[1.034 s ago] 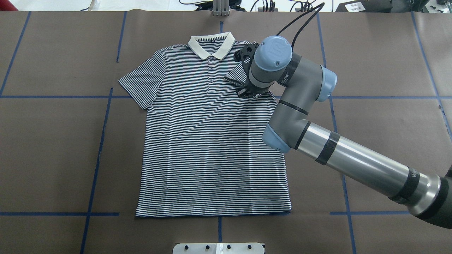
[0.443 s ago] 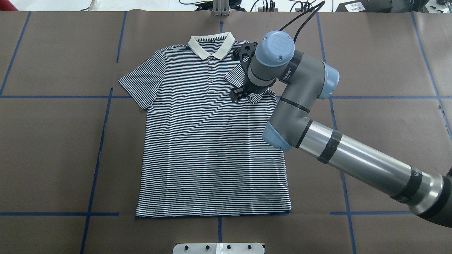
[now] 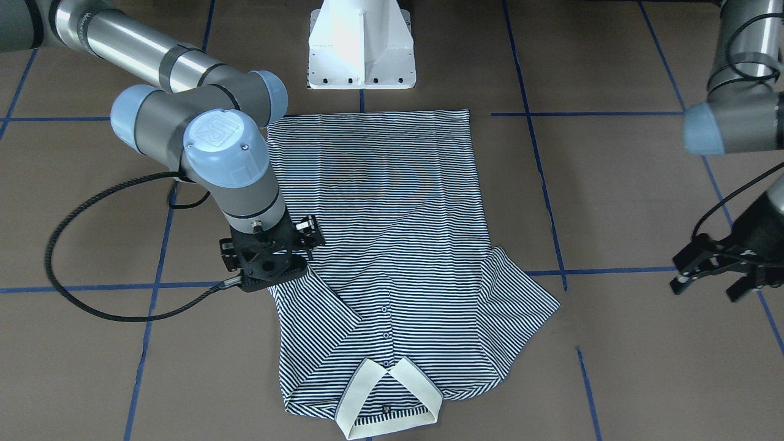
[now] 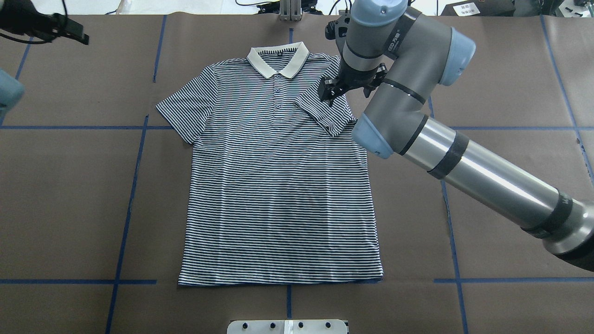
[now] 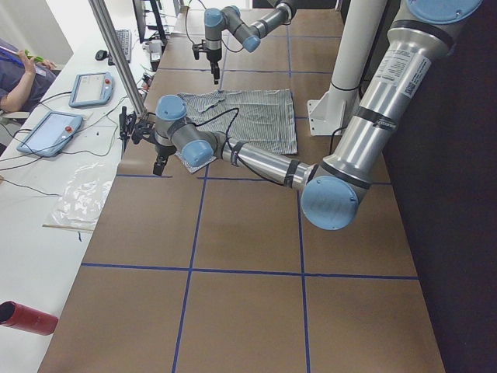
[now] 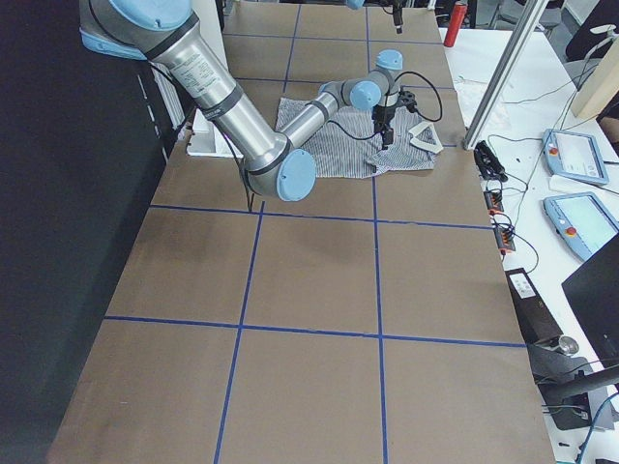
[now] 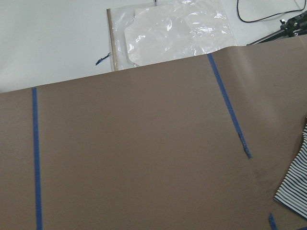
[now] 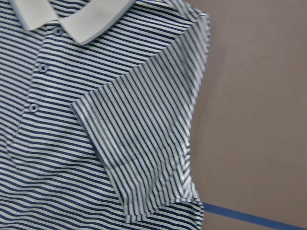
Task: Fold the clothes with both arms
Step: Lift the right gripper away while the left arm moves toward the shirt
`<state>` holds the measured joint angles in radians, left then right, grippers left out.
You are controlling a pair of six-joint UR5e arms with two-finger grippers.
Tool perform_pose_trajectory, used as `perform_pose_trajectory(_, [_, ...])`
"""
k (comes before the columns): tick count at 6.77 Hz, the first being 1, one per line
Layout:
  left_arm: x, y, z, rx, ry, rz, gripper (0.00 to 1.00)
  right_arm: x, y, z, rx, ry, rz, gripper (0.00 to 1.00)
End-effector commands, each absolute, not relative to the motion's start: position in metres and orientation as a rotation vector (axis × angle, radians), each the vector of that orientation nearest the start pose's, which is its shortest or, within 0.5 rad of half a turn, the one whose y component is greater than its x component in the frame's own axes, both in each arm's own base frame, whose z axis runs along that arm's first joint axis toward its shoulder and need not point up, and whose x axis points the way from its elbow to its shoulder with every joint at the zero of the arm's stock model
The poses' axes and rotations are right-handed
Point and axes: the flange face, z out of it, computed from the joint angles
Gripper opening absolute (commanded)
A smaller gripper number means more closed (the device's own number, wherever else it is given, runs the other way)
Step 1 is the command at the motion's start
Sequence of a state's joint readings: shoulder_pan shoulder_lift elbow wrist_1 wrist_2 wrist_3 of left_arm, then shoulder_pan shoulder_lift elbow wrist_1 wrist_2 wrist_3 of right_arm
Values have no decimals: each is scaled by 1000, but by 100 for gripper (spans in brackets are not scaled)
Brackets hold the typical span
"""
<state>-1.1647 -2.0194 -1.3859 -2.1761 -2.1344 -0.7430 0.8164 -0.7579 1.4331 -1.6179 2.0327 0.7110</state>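
The polo shirt (image 4: 278,195) lay flat and face-up on the table (image 4: 506,83), collar away from the robot, with one sleeve (image 4: 325,113) folded in over the chest. The right gripper (image 4: 330,91) hung just above that sleeve holding nothing, its jaws seemingly spread, though the fingertips were mostly hidden. The left gripper (image 3: 709,283) hovered well apart from the shirt, jaws wide and empty.

Overhead and front views looked down from opposite sides, sharing the shirt (image 4: 278,195); the right wrist view was near its sleeve (image 8: 144,143).
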Motion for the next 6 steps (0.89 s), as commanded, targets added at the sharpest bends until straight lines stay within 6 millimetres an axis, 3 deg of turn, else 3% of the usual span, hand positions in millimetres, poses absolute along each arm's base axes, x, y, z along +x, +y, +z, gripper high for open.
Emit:
perform_pose_trajectory(1, [325,-674,433,443,914,-190,100,-385,-603,237,131,-709,-113,100])
perform_pose_trajectory(3, [397,-651,421,440,888,-244,99,-378,-604,242,123,-708,-77,99])
perform_pose_trajectory(4, [409,-644,425,436,865,-239,98,-375,-601,243,126,-711,-74,99])
perform_pose_trajectory(6, [409,-642,433,416,838,-242,97,-374,-602,242,112,-721,-30,100])
